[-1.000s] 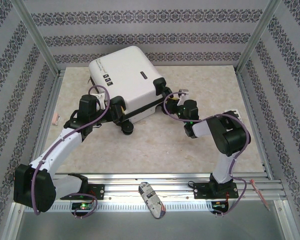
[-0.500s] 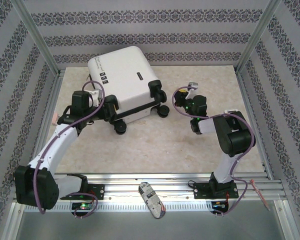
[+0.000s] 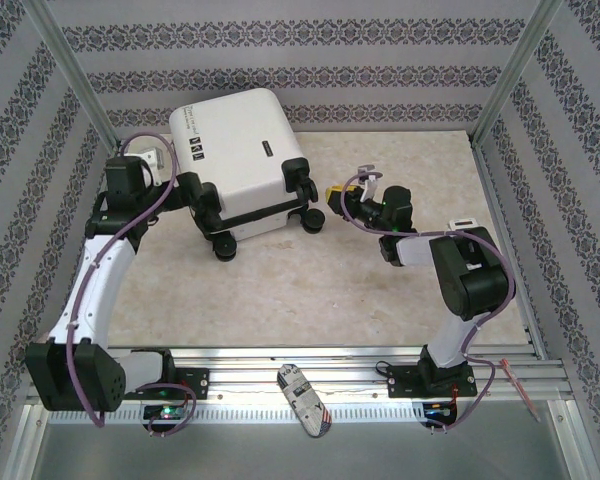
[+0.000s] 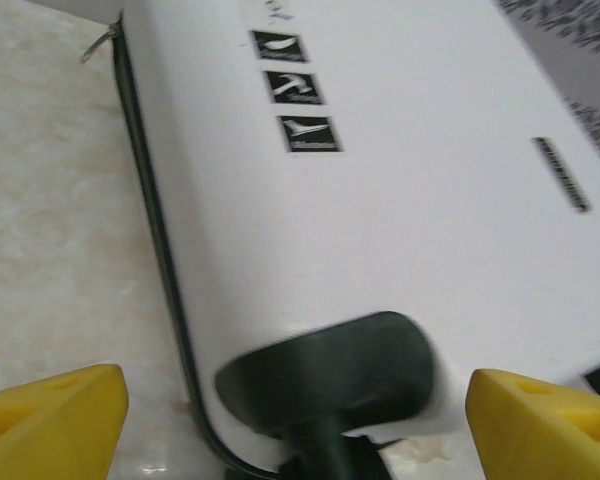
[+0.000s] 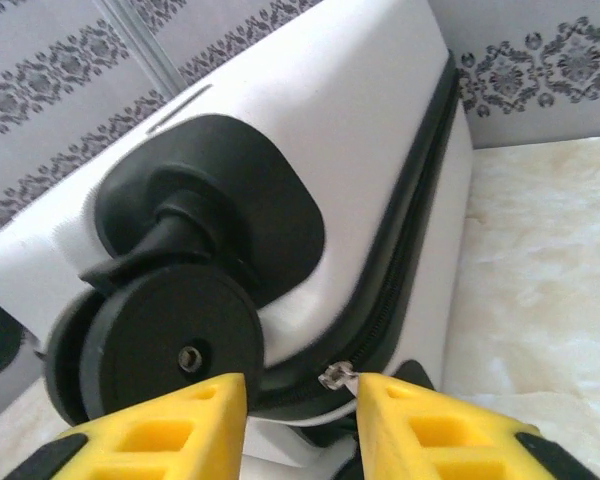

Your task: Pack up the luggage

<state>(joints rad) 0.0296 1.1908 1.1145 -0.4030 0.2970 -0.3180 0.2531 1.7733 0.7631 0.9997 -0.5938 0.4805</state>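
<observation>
Jaws of left gripper (image 3: 187, 186) spread wide at the left end of the luggage (image 3: 235, 150), clamping nothing. From the left wrist: yellow fingertips (image 4: 50, 415) low at either edge of the view, far apart. Between them a black wheel housing (image 4: 330, 370) of the luggage, touched by neither. Beyond that housing, white shell carrying three small black printed marks (image 4: 292, 90), with the black zipper band (image 4: 155, 230) running along its left edge.

Luggage itself flat on the pale surface (image 3: 310, 290), shut, broad white side up. Black wheels (image 3: 221, 250) and black zipper band (image 3: 260, 212) along its near edge.

Right of the luggage, right gripper (image 3: 337, 194) levelled at the near-right corner, just beside the wheel there. Jaws partly open, gripping nothing. From the right wrist: two yellow fingertips with a gap between, and one black wheel above the left one. Metal zipper pull (image 5: 335, 377) hanging just above that gap, at the inner edge of the right fingertip. Contact there too close to call.
</observation>
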